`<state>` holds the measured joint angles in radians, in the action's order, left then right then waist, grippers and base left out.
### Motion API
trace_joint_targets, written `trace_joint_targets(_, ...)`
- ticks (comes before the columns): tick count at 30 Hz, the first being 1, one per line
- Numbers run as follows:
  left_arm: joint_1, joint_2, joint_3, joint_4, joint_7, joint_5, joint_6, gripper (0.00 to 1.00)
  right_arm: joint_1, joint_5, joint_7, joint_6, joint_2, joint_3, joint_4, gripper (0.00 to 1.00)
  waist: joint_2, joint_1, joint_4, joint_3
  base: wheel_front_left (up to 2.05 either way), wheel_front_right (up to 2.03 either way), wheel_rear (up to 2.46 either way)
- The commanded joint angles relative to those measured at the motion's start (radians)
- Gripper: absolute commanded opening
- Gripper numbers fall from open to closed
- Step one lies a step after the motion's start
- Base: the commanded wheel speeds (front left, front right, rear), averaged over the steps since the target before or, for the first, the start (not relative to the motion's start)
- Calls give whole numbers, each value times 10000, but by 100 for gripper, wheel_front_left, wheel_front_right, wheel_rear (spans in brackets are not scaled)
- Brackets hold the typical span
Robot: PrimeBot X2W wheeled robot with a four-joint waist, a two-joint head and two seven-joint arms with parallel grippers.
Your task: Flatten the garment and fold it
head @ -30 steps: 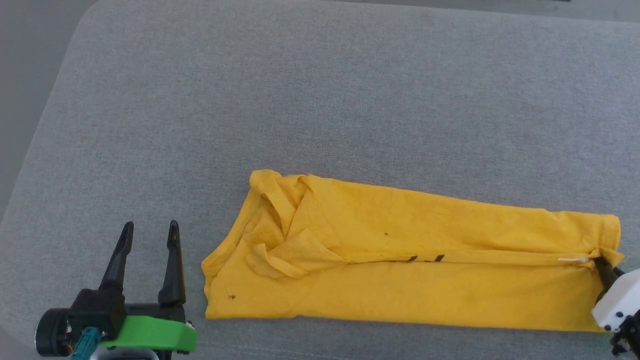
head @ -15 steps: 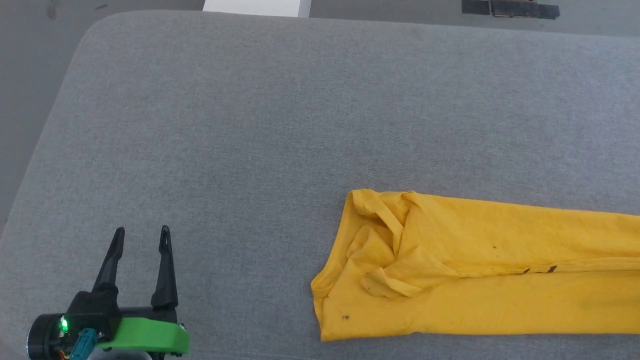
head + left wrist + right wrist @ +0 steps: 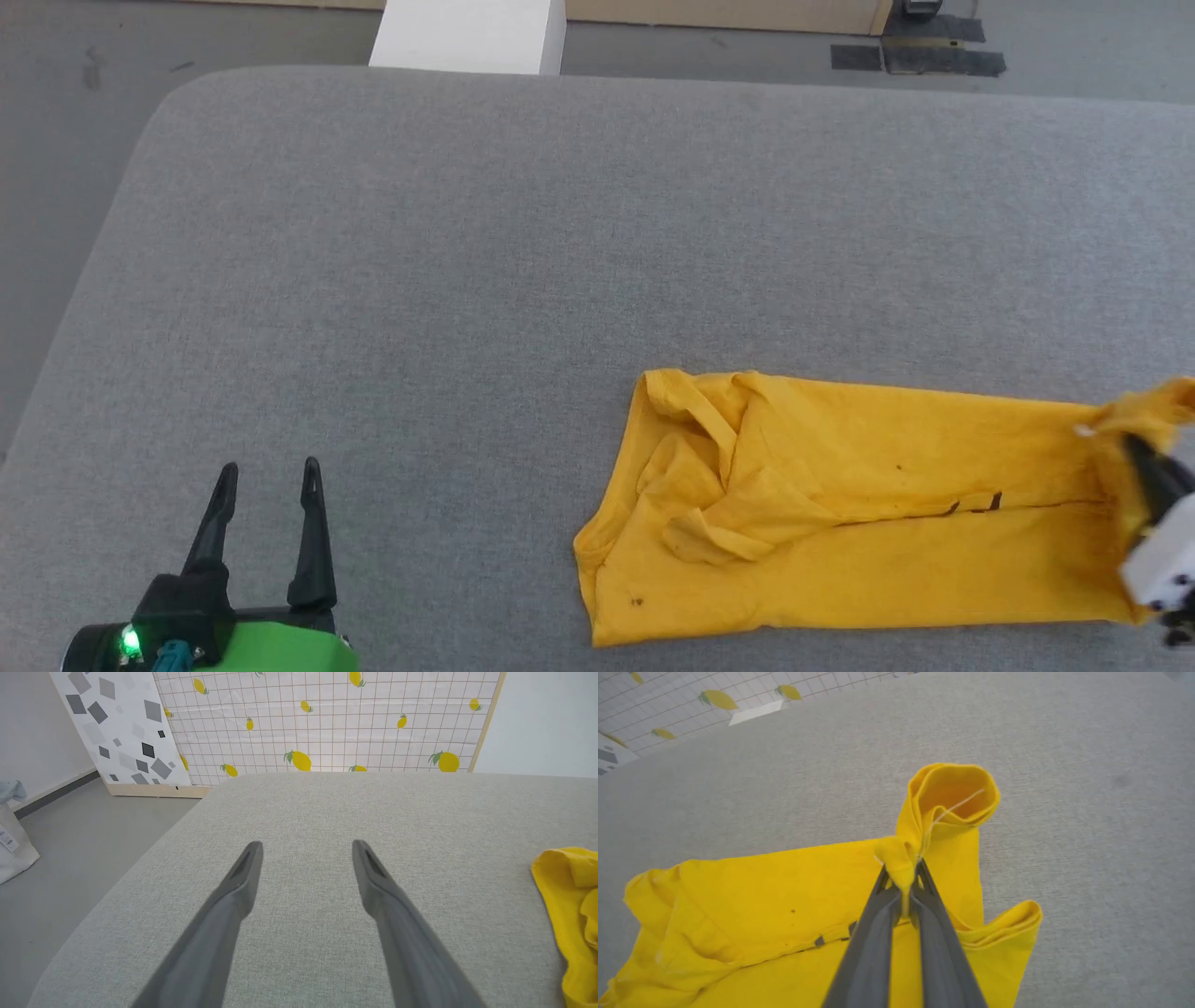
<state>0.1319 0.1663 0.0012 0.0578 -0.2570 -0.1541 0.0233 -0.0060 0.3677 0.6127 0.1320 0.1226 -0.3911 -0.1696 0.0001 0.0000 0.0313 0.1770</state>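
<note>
Midway through folding: the garment (image 3: 840, 551), a bright yellow T-shirt, lies as a long narrow strip toward the near right of the grey padded table (image 3: 467, 233), running parallel to its near edge with the rumpled collar and tucked sleeves at the strip's left end. The right gripper (image 3: 901, 877) has its two dark fingers pinched tight on the middle of the hem end (image 3: 952, 788), which stands raised off the table in a curled loop while the rest of the shirt rests flat. The left gripper (image 3: 270, 465) hovers over bare fabric by the near left corner, fingers spread wide and holding nothing, well apart from the shirt. Both long sides appear already folded in to meet along a centre seam, where only a sliver of black print (image 3: 976, 506) shows. What seems left is the crosswise fold, carrying the lifted hem over toward the collar, and perhaps smoothing the bunched cloth at that end. A white box (image 3: 467, 37) stands beyond the far edge.
</note>
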Motion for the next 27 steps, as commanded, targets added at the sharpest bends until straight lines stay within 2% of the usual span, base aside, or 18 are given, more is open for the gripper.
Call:
trace_joint_targets(1,177,-48,50,5,-47,90,-45,100,100,229,145,-13,-125,383,-309,0,-1,0,-33,-100,0,0,0)
trace_joint_targets(3,233,-93,38,-10,-47,116,-53,100,216,457,410,-13,-244,1136,-698,0,-1,0,-15,-194,0,0,0)
trace_joint_targets(4,288,-175,-7,-48,-47,123,-88,100,213,629,641,-13,-377,2282,-1081,0,-1,0,52,-327,0,0,0)
trace_joint_targets(9,328,-243,-86,-122,-47,114,-173,100,-20,862,898,-13,-541,3792,-1065,0,-1,0,276,-476,0,0,0)
trace_joint_targets(14,339,-294,-131,-166,-47,84,-223,100,-464,965,978,-13,-618,5087,-551,0,-1,0,607,-509,0,0,0)
trace_joint_targets(22,247,-414,-252,-276,-47,33,-268,100,-1453,742,401,-13,-673,6177,791,0,-1,0,1136,-418,0,0,0)
trace_joint_targets(27,87,-498,-364,-394,-47,5,-320,100,-1957,580,21,-13,-705,6371,2069,0,-1,0,1397,-290,0,0,0)
